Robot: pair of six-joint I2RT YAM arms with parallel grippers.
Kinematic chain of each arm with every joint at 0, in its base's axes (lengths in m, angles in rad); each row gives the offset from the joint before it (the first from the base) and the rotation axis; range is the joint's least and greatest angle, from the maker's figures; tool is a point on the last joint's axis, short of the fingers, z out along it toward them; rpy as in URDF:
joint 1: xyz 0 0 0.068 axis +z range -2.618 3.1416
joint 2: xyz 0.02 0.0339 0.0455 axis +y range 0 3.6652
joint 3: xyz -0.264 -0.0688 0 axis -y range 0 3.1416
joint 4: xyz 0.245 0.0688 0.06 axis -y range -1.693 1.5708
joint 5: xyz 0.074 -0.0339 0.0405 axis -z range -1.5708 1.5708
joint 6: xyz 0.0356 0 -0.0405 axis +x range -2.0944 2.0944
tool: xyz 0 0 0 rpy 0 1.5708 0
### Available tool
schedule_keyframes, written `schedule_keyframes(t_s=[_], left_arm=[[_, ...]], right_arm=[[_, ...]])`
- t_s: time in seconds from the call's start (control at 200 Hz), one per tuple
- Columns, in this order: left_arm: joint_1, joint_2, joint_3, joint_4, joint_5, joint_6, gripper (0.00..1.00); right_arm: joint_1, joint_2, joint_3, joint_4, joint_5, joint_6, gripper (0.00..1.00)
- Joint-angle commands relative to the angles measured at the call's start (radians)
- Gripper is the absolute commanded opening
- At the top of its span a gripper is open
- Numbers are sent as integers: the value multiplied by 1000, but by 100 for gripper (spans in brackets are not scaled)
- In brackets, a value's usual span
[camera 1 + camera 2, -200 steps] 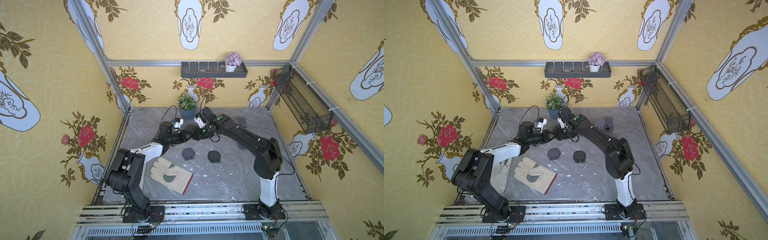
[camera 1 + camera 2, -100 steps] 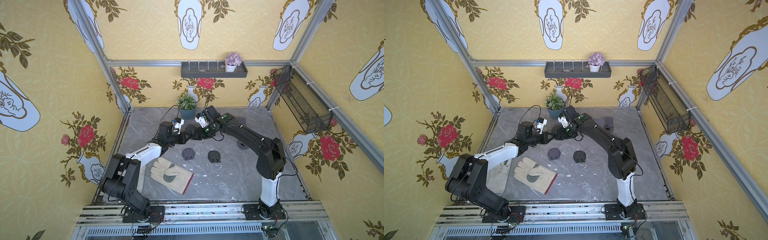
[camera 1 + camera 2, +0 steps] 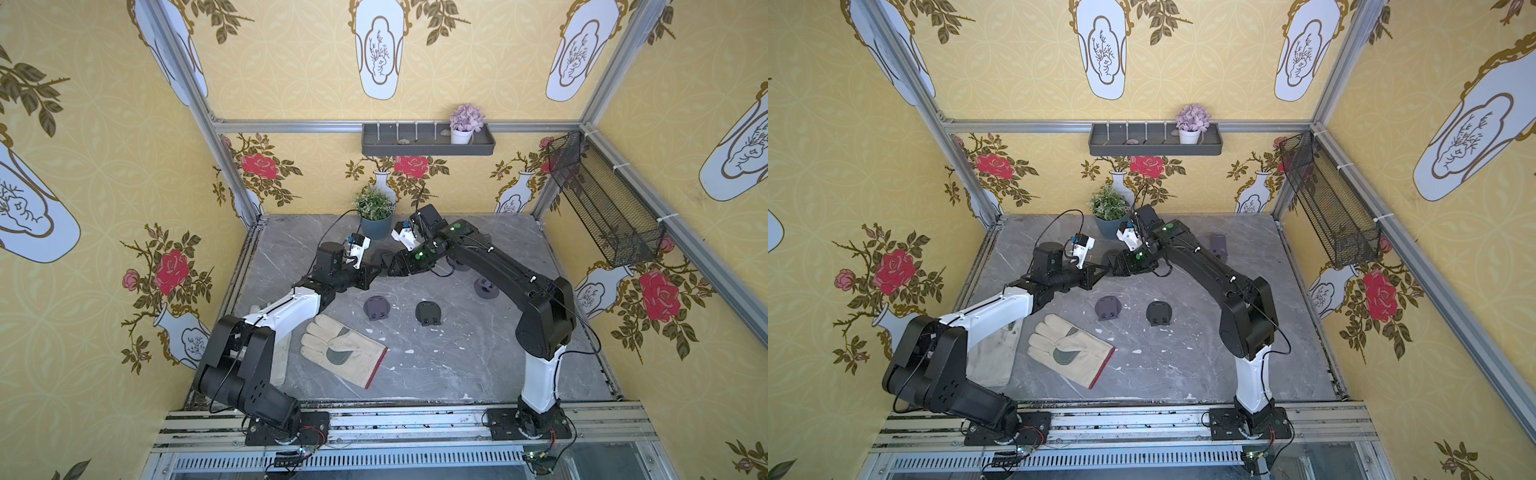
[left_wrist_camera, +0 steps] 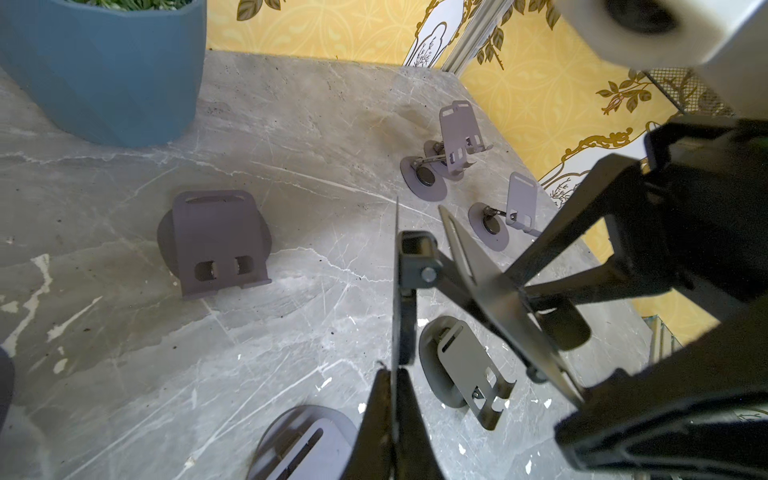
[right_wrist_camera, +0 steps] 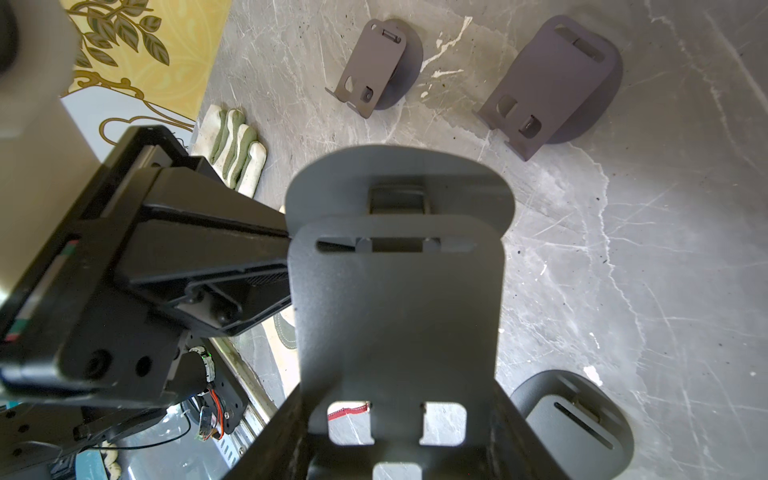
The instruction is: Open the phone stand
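Phone stand [image 3: 380, 258] held off table at centre of frame in both top views, between both arms.

Left gripper [image 4: 390, 376] pinched narrow on rim of base disc [image 5: 399, 178], seen edge-on in left wrist view.

Right gripper [image 5: 399, 419] part-wide, clamping support plate [image 5: 395, 316] across its width.

Hinge [image 4: 417, 259] sits at far end of the plate from the right gripper; plate's long axis runs from hinge back toward right fingers. Plate and disc already form narrow V.

Judgement: right arm swings the plate away about hinge, left braces the disc.

Robot lab test cell, alu frame [image 3: 291, 126], floral wallpaper panels [image 3: 104, 166], faux-marble tabletop [image 3: 457, 357], arm bases [image 3: 530, 426] on front rail [image 3: 415, 417]
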Motion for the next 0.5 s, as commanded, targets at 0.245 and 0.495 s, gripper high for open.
schedule_keyframes(t_s=[0.245, 0.495], left_arm=[[9, 8, 10, -100, -103, -20, 0], [8, 7, 5, -81, -59, -35, 0]], right_arm=[[-16, 13, 40, -38, 29, 0, 78], [-16, 43, 56, 11, 11, 19, 98]])
